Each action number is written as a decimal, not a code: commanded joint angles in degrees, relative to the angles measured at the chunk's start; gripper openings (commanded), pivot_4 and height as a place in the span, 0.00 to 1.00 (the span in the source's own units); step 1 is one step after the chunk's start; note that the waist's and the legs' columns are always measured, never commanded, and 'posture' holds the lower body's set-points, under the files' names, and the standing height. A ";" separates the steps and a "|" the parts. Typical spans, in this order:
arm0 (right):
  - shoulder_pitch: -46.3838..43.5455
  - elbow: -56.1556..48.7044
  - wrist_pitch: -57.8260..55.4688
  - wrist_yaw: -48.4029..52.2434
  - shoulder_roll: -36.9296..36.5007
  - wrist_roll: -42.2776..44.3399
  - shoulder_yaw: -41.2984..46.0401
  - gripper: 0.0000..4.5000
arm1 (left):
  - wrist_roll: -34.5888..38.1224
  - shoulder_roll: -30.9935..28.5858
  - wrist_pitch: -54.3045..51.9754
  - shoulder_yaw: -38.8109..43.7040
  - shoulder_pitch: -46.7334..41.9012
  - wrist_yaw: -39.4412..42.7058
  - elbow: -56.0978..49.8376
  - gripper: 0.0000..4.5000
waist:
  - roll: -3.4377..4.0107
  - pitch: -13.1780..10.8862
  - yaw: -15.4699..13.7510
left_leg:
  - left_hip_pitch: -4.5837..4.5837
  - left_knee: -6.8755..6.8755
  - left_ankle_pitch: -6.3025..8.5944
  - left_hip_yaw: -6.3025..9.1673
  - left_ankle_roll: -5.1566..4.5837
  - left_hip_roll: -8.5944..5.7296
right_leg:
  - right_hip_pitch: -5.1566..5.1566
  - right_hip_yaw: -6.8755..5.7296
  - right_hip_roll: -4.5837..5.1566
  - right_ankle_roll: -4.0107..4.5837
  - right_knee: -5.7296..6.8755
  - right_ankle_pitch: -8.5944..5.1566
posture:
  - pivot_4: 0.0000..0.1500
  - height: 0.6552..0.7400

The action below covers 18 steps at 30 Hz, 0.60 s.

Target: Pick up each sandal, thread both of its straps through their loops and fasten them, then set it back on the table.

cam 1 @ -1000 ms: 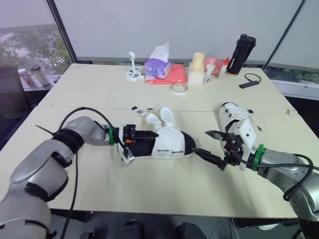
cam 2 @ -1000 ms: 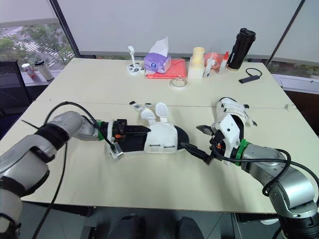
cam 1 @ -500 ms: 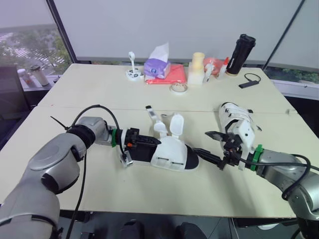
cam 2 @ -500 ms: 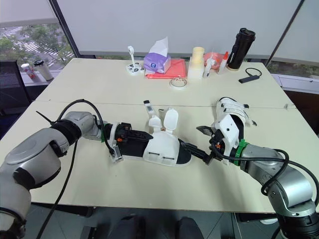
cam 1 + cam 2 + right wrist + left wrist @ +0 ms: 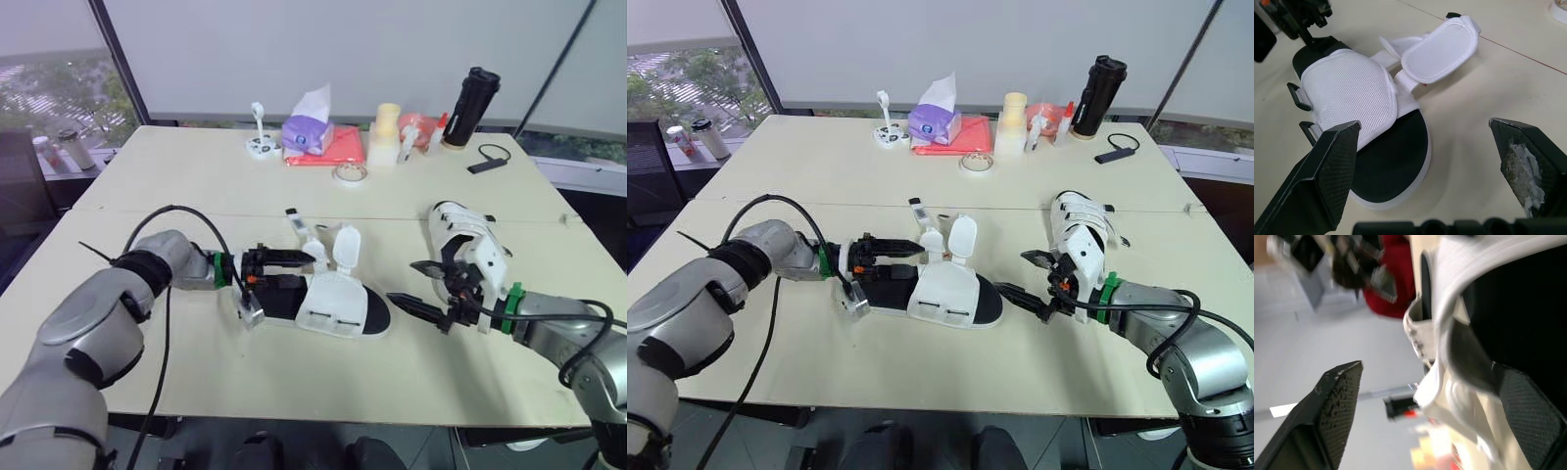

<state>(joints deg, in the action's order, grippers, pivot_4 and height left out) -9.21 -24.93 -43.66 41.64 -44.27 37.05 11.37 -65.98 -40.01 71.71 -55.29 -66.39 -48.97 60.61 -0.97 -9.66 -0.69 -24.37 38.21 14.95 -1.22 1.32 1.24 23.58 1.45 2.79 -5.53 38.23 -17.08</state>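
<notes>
Awaiting strap threading: sandal lying between two hands
Sandal [image 5: 333,299], white mesh upper, black sole, flat mid-counter [image 5: 196,176], long axis 9-to-3 o'clock, both straps [image 5: 343,245] flapped up, unfastened. Left hand [image 5: 277,284] spread wide about the heel at 9, nearer; right hand [image 5: 416,286] wide, empty, just beside the toe at 3

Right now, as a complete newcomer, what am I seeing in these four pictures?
A humanoid robot with two arms, each with a two-fingered hand. Two pictures come from cameras in its head, looking down over the table; the other two from a camera on each wrist. The left hand is open at the heel end of a white sandal whose straps stand unfastened; the right hand hovers open near its toe, holding nothing. A second sandal lies beside the right arm. Tissues and a black flask stand farther back.
</notes>
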 commanded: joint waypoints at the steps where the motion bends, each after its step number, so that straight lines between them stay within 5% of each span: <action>1: -1.41 0.21 -1.52 0.93 -1.10 3.33 4.10 1.00 | 17.64 -0.48 14.24 7.38 -0.86 17.28 12.29 1.00 | 0.01 0.00 -0.02 | 0.01 0.00 -0.01 -0.01 0.02 0.00 | 0.00 0.00 0.00 0.00 0.00 0.00 | 1.00 1.00; 2: -1.68 0.45 -2.10 1.11 -1.00 4.14 4.51 1.00 | 19.95 0.57 17.58 8.86 -1.40 21.43 16.71 1.00 | 0.02 0.01 -0.04 | 0.02 0.00 -0.01 -0.01 0.02 0.01 | -0.01 -0.01 -0.01 0.00 0.00 0.00 | 1.00 1.00; 4: -2.67 1.04 -3.27 1.61 -1.01 5.35 4.41 1.00 | 50.41 -4.90 2.93 7.86 8.34 45.11 -1.52 1.00 | 0.12 0.07 0.13 | 0.12 -0.01 0.00 -0.02 0.01 0.00 | -0.13 0.00 -0.01 0.00 -0.04 0.00 | 1.00 1.00; 6: -2.94 1.31 -3.13 2.57 -1.56 4.83 3.23 1.00 | 73.59 -9.99 -15.34 9.69 16.81 63.86 -21.18 1.00 | 0.16 0.08 0.55 | 0.22 -0.03 -0.05 -0.07 0.09 0.25 | -0.17 0.08 0.03 0.01 0.03 0.00 | 1.00 1.00; 9: -2.21 1.82 0.16 4.95 -2.69 0.69 -0.89 0.94 | 97.48 -14.35 -45.82 17.60 24.80 81.42 -41.60 1.00 | 0.14 0.07 0.58 | 0.19 -0.03 -0.10 0.02 0.18 0.39 | -0.17 0.12 0.01 0.02 0.06 0.00 | 1.00 1.00; 13: -1.33 2.12 5.20 7.49 -2.48 -3.47 -5.39 0.59 | 113.54 -16.16 -71.81 28.32 28.75 88.45 -53.79 1.00 | 0.14 0.07 0.52 | 0.25 0.12 -0.01 0.00 0.02 0.38 | -0.24 0.05 -0.09 0.03 0.12 0.00 | 1.00 1.00; 18: -1.74 3.66 9.53 8.54 -0.86 -7.52 -9.82 0.01 | 117.11 -12.70 -87.56 38.78 30.61 88.16 -55.53 1.00 | 0.15 0.08 0.80 | 0.48 0.10 0.02 0.00 -0.02 0.31 | -0.41 0.09 -0.14 0.02 0.13 0.00 | 1.00 1.00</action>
<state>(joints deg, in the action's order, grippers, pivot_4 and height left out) -10.19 -21.59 -36.49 49.61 -45.84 31.00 2.41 49.07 -53.54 -10.92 -20.45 -36.20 39.30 5.79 -0.81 -9.57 0.11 -23.88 38.31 14.97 -1.23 1.29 1.50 23.16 1.53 2.64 -5.50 38.35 -17.08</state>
